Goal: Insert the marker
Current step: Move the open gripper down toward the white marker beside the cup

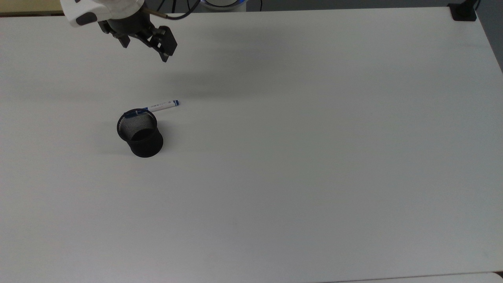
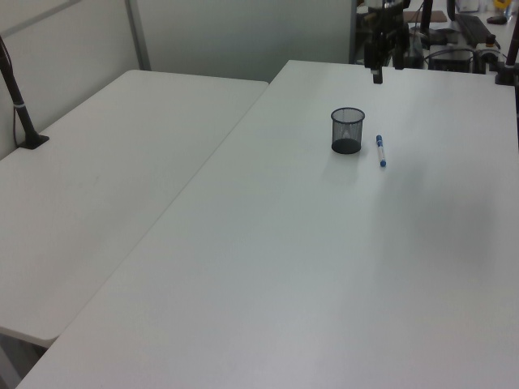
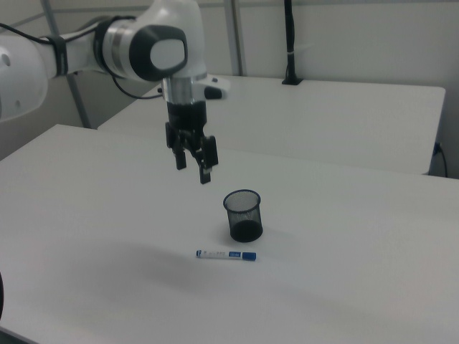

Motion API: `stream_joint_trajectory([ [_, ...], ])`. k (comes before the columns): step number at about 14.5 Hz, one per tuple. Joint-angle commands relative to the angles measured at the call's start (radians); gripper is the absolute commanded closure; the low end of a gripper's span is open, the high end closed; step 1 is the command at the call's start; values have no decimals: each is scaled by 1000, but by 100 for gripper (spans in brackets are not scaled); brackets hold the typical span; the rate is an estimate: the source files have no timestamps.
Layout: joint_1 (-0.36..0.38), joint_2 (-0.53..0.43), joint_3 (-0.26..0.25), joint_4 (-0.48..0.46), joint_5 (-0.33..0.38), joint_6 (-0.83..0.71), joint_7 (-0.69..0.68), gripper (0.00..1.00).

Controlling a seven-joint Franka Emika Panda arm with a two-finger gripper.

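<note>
The marker point(image 1: 161, 105), white with blue ends, lies flat on the white table point(image 1: 314, 157), its cap end right behind the rim of the black mesh cup point(image 1: 140, 135). In the left view the marker point(image 2: 380, 151) lies just right of the cup point(image 2: 347, 130). In the right view the marker point(image 3: 226, 254) lies in front of the cup point(image 3: 244, 215). My gripper point(image 1: 145, 53) hangs open and empty in the air, well beyond the marker toward the top view's upper left. It is also seen in the left view point(image 2: 387, 71) and the right view point(image 3: 193, 173), fingers pointing down.
A black clamp point(image 1: 463, 11) sits at the table's corner in the top view's upper right. A second white table point(image 2: 97, 162) adjoins on the left view's left, with a black post point(image 2: 16, 89). Equipment clutters the far end point(image 2: 454, 40).
</note>
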Motion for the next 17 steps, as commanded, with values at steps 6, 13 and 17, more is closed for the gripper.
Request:
stream_joint_trajectory([
  [6, -78, -32, -3, -250, 7, 367, 303, 4],
  [13, -103, -80, -76, -475, 12, 632, 348, 10],
  [17, -103, -88, -108, -558, 17, 842, 420, 15],
])
